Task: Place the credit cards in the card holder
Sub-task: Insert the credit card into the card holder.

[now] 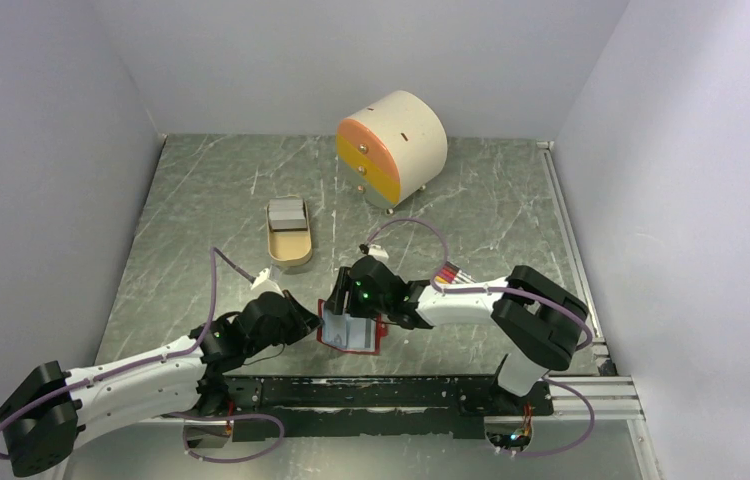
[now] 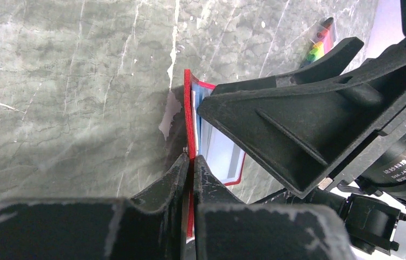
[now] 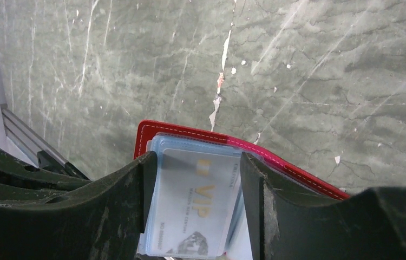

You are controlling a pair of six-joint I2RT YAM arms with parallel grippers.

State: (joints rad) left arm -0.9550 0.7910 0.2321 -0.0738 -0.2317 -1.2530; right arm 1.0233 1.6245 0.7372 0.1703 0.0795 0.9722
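Observation:
The red card holder (image 1: 356, 338) lies open near the table's front, with its pale blue pockets showing. My left gripper (image 1: 313, 322) is shut on its left flap; in the left wrist view the jaws (image 2: 191, 161) pinch the red edge (image 2: 188, 108). My right gripper (image 1: 343, 305) is right over the holder. In the right wrist view its open fingers straddle a silver VIP credit card (image 3: 198, 211) in the blue pockets, with the red holder (image 3: 190, 130) behind. The card is inside a pocket. More cards (image 1: 287, 213) lie in the tan tray (image 1: 291, 252).
A round cream cabinet with orange and yellow drawers (image 1: 391, 148) stands at the back. Rainbow-coloured sticks (image 1: 448, 272) lie right of my right gripper and also show in the left wrist view (image 2: 320, 46). One black right-gripper finger (image 2: 298, 124) hangs close over the holder.

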